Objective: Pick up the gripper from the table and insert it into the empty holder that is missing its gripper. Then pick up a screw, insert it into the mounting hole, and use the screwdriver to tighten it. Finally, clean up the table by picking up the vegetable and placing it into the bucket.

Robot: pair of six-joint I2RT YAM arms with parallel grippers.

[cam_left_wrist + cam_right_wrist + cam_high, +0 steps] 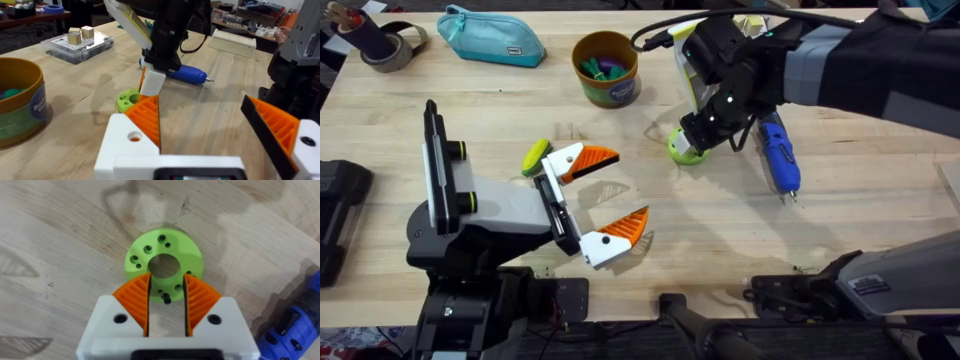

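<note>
A green ring-shaped holder (683, 153) (145, 250) (127, 99) with several small holes lies flat at mid-table. A small black screw (166, 298) sits at its rim. My right gripper (694, 138) (167, 280) (152, 82) points down onto the ring, its orange pads a narrow gap apart and open around the screw without clamping it. The blue screwdriver (780, 152) (184, 74) (295, 330) lies just right of it. My left gripper (610, 197) (205, 125) stands wide open and empty, left of the ring. A yellow-green vegetable (535, 157) lies beside its far finger. The tan bucket (605, 70) (20, 107) stands behind. The loose gripper is out of view.
A teal zip pouch (490, 36) and a tape roll (388, 46) lie at the back left. The bucket holds green and purple items. A clear box (77, 46) with wooden blocks and a long white box (235, 43) sit beyond the right arm.
</note>
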